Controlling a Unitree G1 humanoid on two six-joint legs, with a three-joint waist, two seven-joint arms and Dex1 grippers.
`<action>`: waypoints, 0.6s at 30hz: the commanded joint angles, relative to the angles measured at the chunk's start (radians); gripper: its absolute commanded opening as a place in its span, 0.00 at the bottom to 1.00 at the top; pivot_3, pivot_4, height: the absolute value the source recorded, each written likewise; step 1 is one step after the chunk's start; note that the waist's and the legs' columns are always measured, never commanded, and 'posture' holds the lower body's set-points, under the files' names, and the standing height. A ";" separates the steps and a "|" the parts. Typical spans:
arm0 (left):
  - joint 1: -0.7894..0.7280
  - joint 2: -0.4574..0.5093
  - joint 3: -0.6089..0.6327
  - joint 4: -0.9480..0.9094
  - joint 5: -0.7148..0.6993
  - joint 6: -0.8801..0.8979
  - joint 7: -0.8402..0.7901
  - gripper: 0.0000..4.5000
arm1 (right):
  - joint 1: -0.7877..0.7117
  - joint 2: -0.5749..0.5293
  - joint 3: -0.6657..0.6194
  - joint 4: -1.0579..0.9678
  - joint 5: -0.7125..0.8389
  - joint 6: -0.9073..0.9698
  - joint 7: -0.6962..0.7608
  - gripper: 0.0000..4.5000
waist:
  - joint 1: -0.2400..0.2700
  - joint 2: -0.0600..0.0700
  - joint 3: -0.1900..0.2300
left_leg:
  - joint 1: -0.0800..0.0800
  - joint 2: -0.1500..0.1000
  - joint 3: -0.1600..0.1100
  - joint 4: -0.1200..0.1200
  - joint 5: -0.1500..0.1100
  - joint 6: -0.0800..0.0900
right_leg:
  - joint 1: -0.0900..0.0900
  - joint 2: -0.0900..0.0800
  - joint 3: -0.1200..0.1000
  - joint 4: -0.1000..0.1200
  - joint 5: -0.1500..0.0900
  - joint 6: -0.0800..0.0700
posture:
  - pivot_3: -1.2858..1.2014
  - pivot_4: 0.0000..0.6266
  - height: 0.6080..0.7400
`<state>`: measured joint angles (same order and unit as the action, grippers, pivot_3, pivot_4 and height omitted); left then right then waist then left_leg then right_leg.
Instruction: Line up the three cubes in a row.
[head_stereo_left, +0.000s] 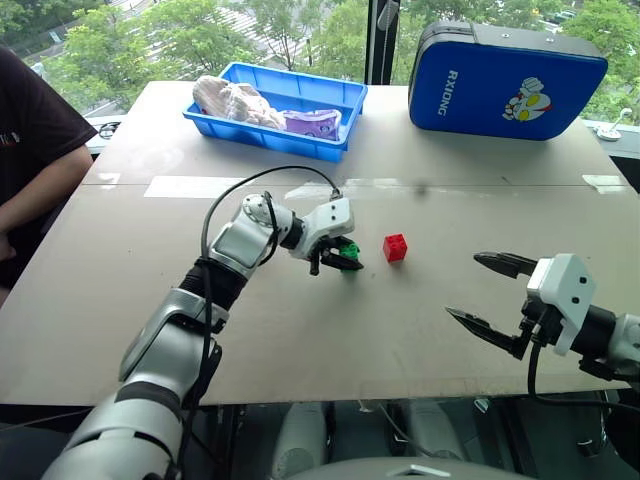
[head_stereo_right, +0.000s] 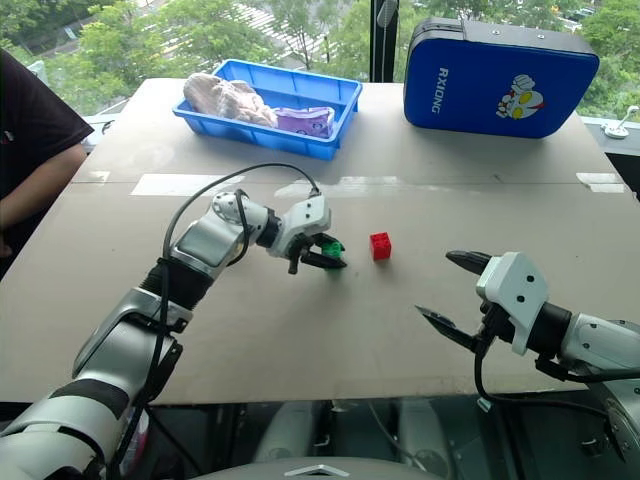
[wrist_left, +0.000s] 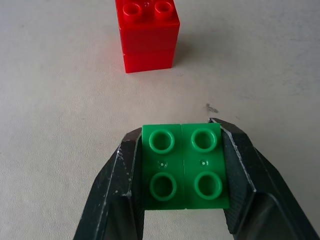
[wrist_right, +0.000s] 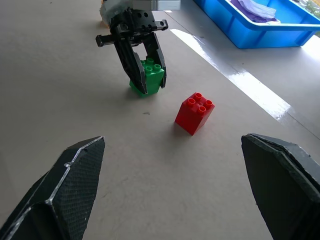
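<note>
1. My left gripper (wrist_left: 182, 170) is pinching the green cube (wrist_left: 184, 167). One black finger presses each side, and the studs point up. I think the cube is on the table (head_stereo_left: 300, 340) or just above it; I cannot tell which.

2. The red cube (head_stereo_left: 395, 247) stands on the table at about 3 o'clock from the green one, near it but not touching. I see only a bit of the yellow cube, behind my left gripper.

3. My right gripper (head_stereo_left: 490, 295) is spread wide and holds nothing. It hangs over the table at about 4 o'clock from the red cube, well apart from it.

4. I think this is the step of putting the green cube down next to the red one to start the row.

5. Next I should set the green cube flat, straight with the red cube, and then let go slowly so it does not tip or slide.

6. There is lots of bare table around both cubes. The blue tray (head_stereo_left: 330, 100) sits far off at 11 o'clock and the blue case (head_stereo_left: 500, 85) at 1 o'clock. A person's arm (head_stereo_left: 35, 190) is at the table's left edge, well apart from the cubes.

7. The near edge is not close to the cubes, so a small slip should stay on the table.
</note>
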<state>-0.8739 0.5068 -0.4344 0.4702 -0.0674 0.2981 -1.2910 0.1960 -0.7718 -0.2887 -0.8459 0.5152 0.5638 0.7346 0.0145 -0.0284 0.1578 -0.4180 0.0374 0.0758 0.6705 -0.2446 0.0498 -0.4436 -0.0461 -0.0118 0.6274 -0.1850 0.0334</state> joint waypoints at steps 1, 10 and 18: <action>-0.033 -0.007 0.022 0.022 0.025 -0.036 0.002 0.29 | -0.001 -0.002 -0.014 -0.036 0.013 -0.008 -0.012 1.00 | 0.000 0.000 0.000 | 0.000 0.000 0.000 0.000 0.000 0.000 | 0.000 0.000 0.000 0.000 0.000 0.000 | 0.52 0.24 1.00; -0.060 -0.029 0.024 0.077 0.046 -0.069 -0.030 0.29 | 0.006 -0.002 -0.016 -0.037 0.013 -0.015 -0.014 1.00 | 0.000 0.000 0.000 | 0.000 0.000 0.000 0.000 0.000 0.000 | 0.000 0.000 0.000 0.000 0.000 0.000 | 0.52 0.24 1.00; -0.035 0.029 0.086 -0.023 0.011 -0.005 -0.054 0.99 | 0.013 -0.001 -0.016 -0.033 0.012 -0.024 -0.011 1.00 | -0.003 0.000 0.000 | 0.000 0.000 0.000 0.000 0.000 0.000 | 0.000 0.000 0.000 0.000 0.000 0.000 | 0.52 0.24 1.00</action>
<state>-0.9005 0.5079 -0.3980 0.5153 -0.0239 0.2728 -1.3265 0.2128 -0.7717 -0.2882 -0.8512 0.5187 0.5611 0.7276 0.0110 -0.0285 0.1579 -0.4181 0.0375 0.0753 0.6706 -0.2446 0.0498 -0.4436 -0.0459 -0.0118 0.6276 -0.1849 0.0333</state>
